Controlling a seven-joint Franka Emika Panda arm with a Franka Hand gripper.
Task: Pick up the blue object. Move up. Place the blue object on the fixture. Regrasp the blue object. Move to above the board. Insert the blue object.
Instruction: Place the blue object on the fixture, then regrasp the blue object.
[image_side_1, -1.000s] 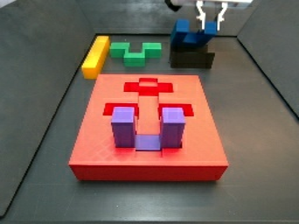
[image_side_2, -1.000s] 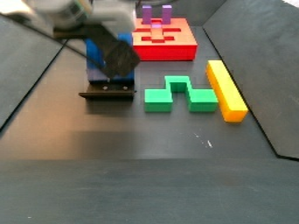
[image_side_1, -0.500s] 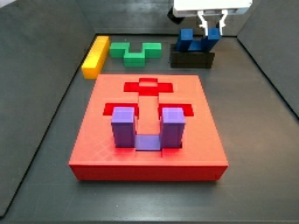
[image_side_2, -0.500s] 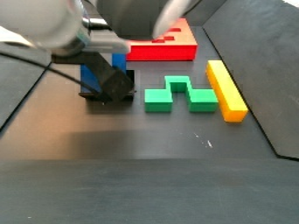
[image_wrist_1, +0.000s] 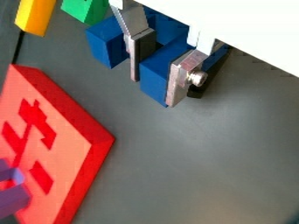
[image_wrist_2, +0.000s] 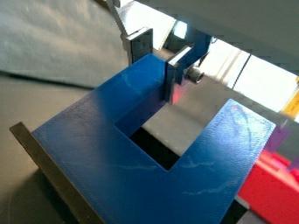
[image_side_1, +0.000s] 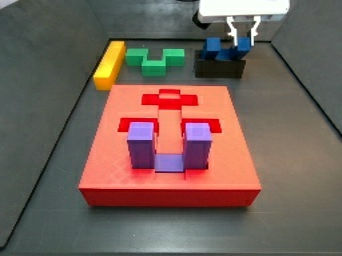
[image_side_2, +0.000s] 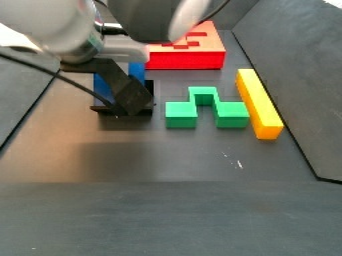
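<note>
**Blue object nearly on fixture, claw at prong**

Gripper directly over fixture, far end of floor beyond board. Blue object being lowered onto fixture, prongs up. Fingers straddle one prong, closed on it. Judged: fixture props the block for regrasp.

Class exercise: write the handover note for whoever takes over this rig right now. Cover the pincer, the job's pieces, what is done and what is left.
Pincer: at the fixture, fingers either side of one prong of the blue object; it is clamped.
Blue object: being lowered onto the fixture, behind the board.
Done: pick-up, lift.
Left: finish placing on the fixture, regrasp, move above the board, insert.
</note>
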